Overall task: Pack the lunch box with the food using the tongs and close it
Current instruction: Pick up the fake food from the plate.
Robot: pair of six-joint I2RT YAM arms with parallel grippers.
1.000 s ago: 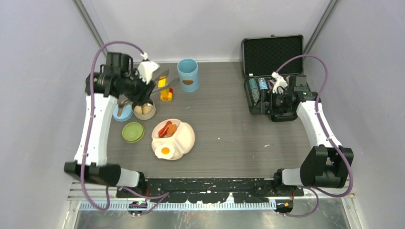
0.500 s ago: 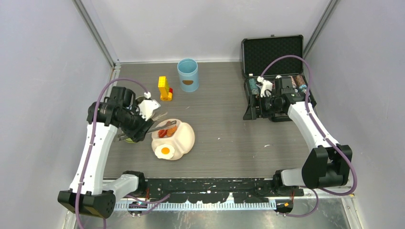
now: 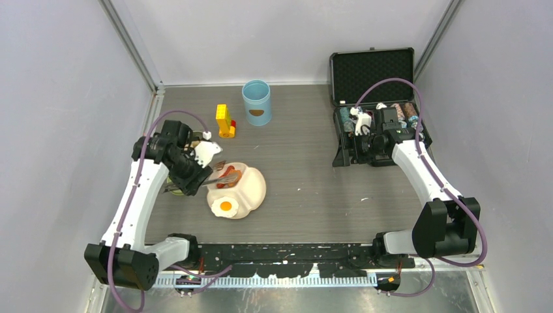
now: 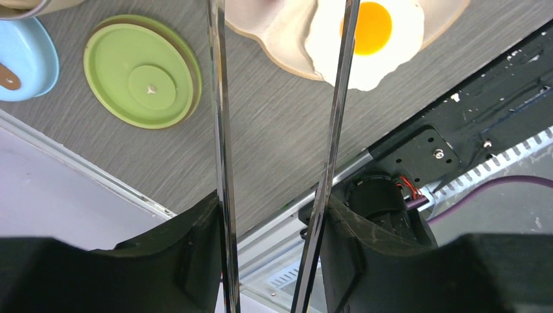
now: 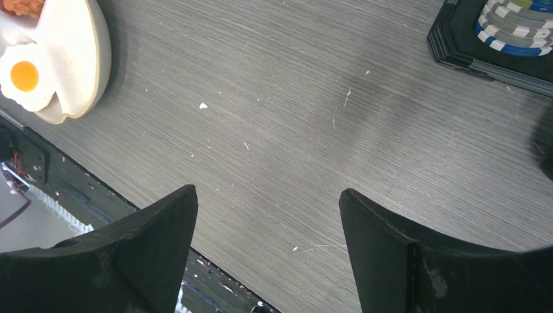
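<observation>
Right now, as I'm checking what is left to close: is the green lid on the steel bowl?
No, the green lid lies flat on the table beside the blue lid, covering nothing.

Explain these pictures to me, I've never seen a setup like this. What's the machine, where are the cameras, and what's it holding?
These are two robot arms bolted at the near edge of a table. One picture looks down from above; the other two come from a camera on each wrist, showing that arm's own hand. The left hand grips silver tongs, their tips over a plate with a fried egg. Nearby are a green lid, a blue lid, a blue canister and a yellow block. The right hand is open and empty, beside a black case.
</observation>
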